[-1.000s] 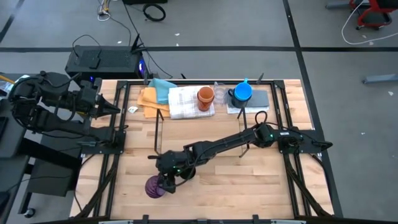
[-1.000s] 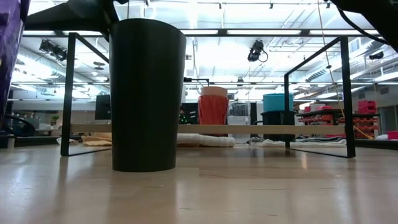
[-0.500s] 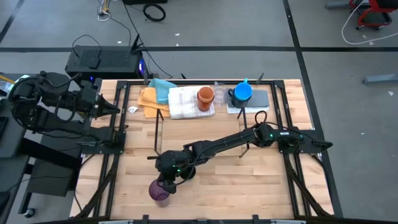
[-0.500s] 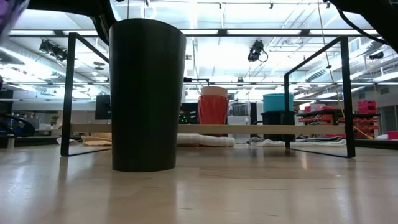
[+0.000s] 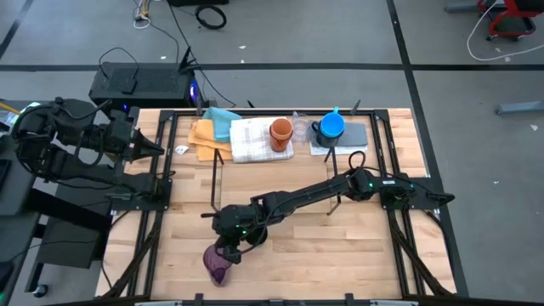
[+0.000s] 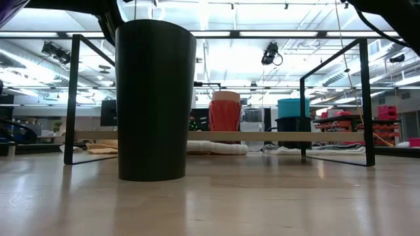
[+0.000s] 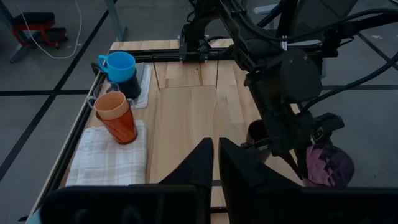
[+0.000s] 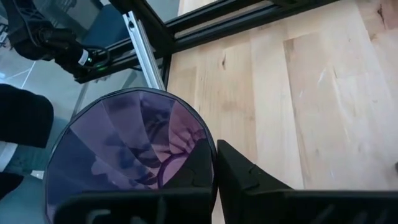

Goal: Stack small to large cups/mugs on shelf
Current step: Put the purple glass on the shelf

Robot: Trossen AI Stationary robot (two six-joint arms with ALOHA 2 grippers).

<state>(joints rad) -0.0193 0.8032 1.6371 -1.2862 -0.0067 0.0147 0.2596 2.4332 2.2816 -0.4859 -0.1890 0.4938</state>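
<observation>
My right gripper (image 5: 225, 253) reaches to the near left of the table and is shut on a purple cup (image 8: 124, 149), whose mouth faces the wrist camera. A tall black cup (image 6: 155, 98) stands on its base beside it, partly behind the right arm (image 7: 292, 93). The shelf (image 5: 219, 174), a thin black rod frame, stands mid-table. An orange cup (image 5: 280, 132) and a blue cup (image 5: 331, 126) stand on cloths at the far edge. My left gripper (image 7: 216, 155) is shut, pulled back above the left edge. My right gripper pinches the purple cup's wall at the rim (image 8: 208, 140), one finger (image 8: 196, 168) inside the mouth and the other outside. The fingers slant down from the table's right. The cup is tilted, and only a corner of it (image 6: 8, 6) shows high in the low view.
Folded cloths and a checked towel (image 5: 255, 140) line the far edge under the cups. Black arm-mount rails (image 5: 153, 212) run along both sides. Bare wood lies between the shelf's rods and toward the near right.
The purple cup has tipped from standing to tilted and shifted a little toward the near edge in my right gripper. In the low view its body has risen almost out of the picture. The black cup has stayed put.
</observation>
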